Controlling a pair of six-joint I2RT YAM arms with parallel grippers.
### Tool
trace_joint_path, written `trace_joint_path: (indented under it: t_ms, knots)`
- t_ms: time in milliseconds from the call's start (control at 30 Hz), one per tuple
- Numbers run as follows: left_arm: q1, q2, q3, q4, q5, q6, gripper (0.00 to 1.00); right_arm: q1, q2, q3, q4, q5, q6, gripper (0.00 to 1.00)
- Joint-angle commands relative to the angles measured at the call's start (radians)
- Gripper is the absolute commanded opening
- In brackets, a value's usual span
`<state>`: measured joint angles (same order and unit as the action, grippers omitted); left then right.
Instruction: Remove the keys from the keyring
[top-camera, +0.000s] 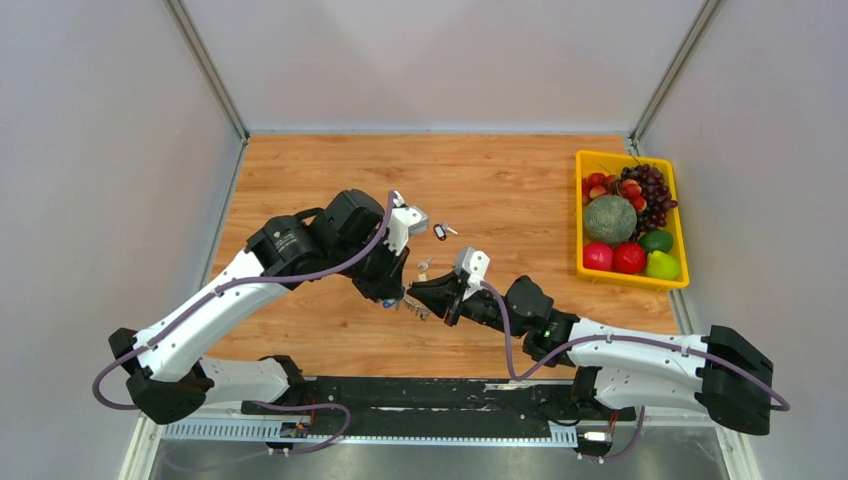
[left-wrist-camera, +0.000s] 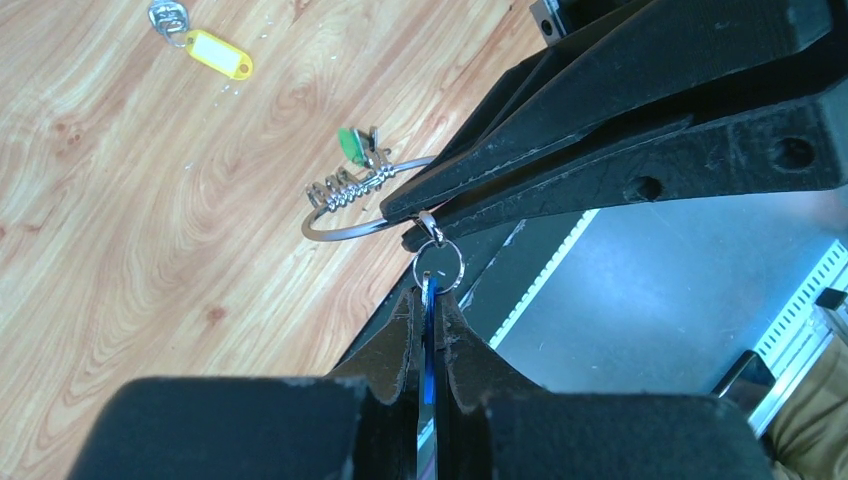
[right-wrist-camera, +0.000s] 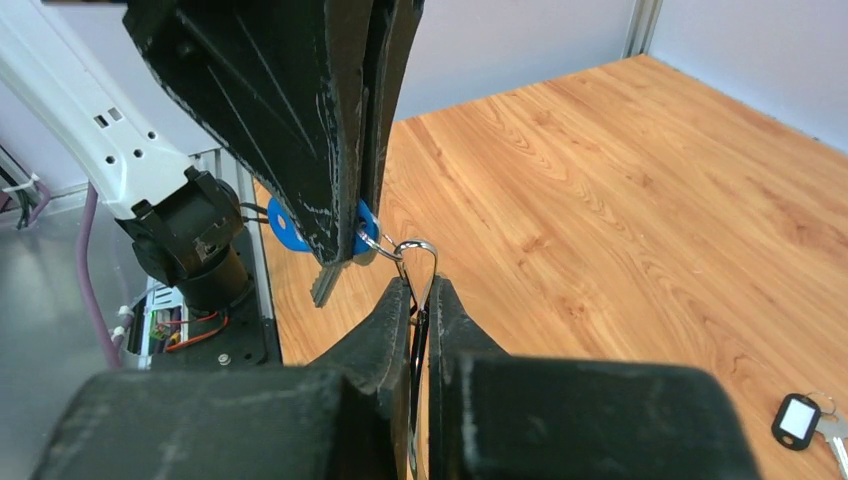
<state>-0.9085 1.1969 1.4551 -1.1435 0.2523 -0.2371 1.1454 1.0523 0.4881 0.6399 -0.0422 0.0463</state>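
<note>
Table edge (left-wrist-camera: 310, 335) lies below; right pincer (right-wrist-camera: 418, 290) clamps keyring (left-wrist-camera: 340, 232), left pincer (left-wrist-camera: 428, 295) clamps blue tag (right-wrist-camera: 288, 226).

A robotics lab cell: plain grey panel walls (top-camera: 100, 150) enclose a wooden bench (top-camera: 520, 190), robot arms (top-camera: 210, 305) bolted at its bottom edge.

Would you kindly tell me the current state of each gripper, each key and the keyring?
left gripper: shut on the blue-tagged key.
right gripper: shut on the keyring.
keyring: clamped in the right gripper.
blue-tagged key: linked to the keyring.
green-tagged key: on the keyring.
yellow-tagged key: loose on the table.
black-tagged key: loose on the table.
</note>
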Motion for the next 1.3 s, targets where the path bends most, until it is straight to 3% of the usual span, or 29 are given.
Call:
trace_joint_path:
  t_ms: [0,500,1000,1267]
  knots:
    - [-0.006,-0.028,-0.032,0.052,-0.003,0.004,0.0,0.004,-0.036,0.074,-0.053,0.019,0.085,0.0]
    - [-0.019,-0.013,-0.071,0.086,0.003,0.019,0.0,0.004,-0.019,0.186,-0.209,0.08,0.193,0.0]
    - [-0.027,-0.068,-0.228,0.182,0.05,-0.013,0.0,-0.026,-0.066,0.16,-0.208,0.177,0.344,0.0]
    - [-0.035,-0.116,-0.288,0.251,0.085,-0.031,0.0,-0.089,-0.091,0.106,-0.16,0.159,0.506,0.0]
